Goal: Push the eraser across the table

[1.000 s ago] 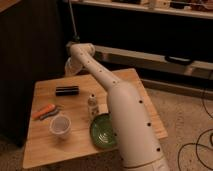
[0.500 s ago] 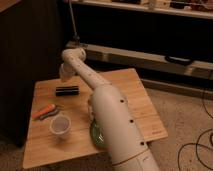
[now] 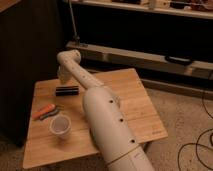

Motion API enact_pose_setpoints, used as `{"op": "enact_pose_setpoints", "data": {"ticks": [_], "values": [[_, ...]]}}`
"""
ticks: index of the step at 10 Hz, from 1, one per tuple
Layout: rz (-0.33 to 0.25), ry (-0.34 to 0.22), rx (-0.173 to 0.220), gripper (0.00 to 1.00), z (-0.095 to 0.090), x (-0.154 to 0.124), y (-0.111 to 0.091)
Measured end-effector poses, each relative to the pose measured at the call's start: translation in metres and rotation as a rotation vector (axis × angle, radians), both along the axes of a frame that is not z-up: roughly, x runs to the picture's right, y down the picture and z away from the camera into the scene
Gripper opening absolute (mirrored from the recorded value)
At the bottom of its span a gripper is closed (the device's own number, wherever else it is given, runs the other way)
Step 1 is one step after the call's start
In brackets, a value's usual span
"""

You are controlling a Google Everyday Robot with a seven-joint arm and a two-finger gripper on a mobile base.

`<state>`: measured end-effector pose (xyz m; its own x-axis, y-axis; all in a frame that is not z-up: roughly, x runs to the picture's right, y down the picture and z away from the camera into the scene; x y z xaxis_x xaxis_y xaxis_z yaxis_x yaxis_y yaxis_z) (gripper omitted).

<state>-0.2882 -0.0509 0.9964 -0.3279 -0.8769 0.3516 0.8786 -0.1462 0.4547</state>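
Toward the far left of the bench [image 3: 131, 100], the eraser [image 3: 67, 90] lies flat, its long axis running left to right. Just beyond its far long side hangs the tool [image 3: 62, 77]; whether released or clenched, I cannot tell.

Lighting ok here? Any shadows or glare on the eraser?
Camera view: dim, warm light, background nearly black; table evenly lit, no glare; eraser stands out dark on it; hand hangs just behind the eraser; arm covers mid-table.
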Motion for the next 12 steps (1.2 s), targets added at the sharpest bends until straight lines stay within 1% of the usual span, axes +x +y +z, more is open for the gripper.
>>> {"op": "enact_pose_setpoints", "data": {"ticks": [4, 6, 8, 9, 11, 12], "values": [[-0.016, 0.077, -0.024, 0.00, 0.020, 0.008, 0.014], [-0.024, 0.111, -0.051, 0.00, 0.027, 0.018, 0.019], [-0.036, 0.106, -0.072, 0.00, 0.023, 0.024, 0.019], [-0.051, 0.100, -0.090, 0.00, 0.019, 0.025, 0.024], [-0.061, 0.083, -0.124, 0.00, 0.011, 0.031, 0.033], [-0.077, 0.068, -0.139, 0.00, 0.003, 0.032, 0.040]]}}
